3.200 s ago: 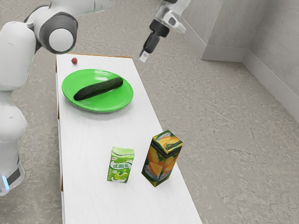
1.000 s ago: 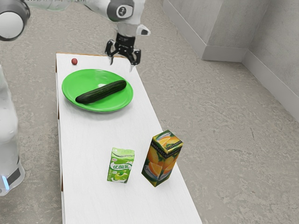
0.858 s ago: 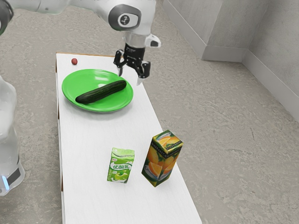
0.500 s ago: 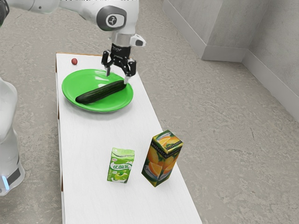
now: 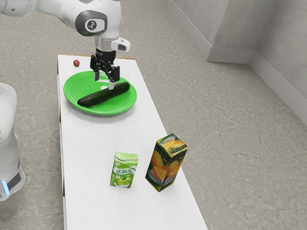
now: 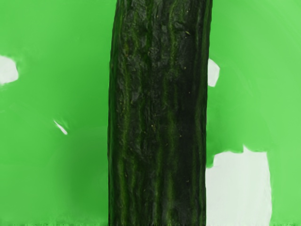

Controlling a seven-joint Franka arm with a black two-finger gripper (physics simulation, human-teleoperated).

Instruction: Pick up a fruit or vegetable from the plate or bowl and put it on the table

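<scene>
My gripper (image 5: 104, 81): fingers parted, nothing grasped
Cucumber (image 5: 99, 97): toward 6 o'clock, exterior view
Cucumber axis: 2 to 8 o'clock
My descent: should straddle its width

Claw (image 5: 104, 82) moved in over plate (image 5: 74, 86); cucumber (image 5: 100, 97) shifted slightly.

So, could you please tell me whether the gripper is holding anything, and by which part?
Nothing is held: the gripper is open over the green plate, and the cucumber lies on that plate.
</scene>
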